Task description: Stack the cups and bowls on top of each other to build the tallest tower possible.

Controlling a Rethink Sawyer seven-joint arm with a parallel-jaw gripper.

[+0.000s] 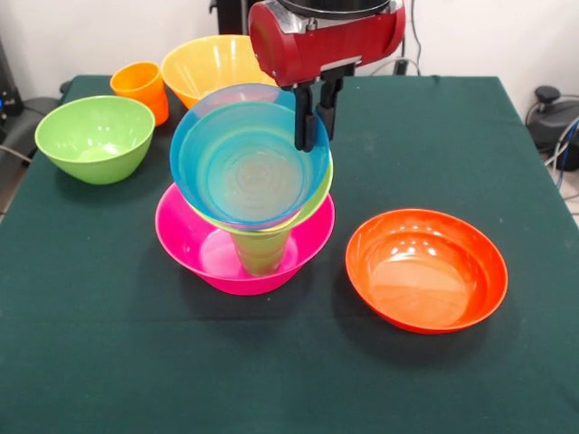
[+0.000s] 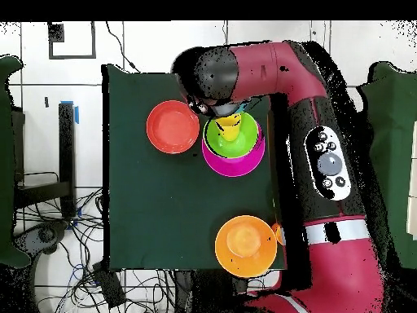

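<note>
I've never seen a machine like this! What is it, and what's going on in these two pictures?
It is a robot arm, red and black, and its gripper works like two fingers. One picture looks across the table. The other looks straight down from above.

In the middle stands a tower. A pink bowl is at the bottom with a cup in it, then a lime bowl, then a tilted blue bowl on top. The gripper pinches the blue bowl's rim.

Also on the table are a red bowl, a green bowl, an orange cup and a yellow bowl.
</note>
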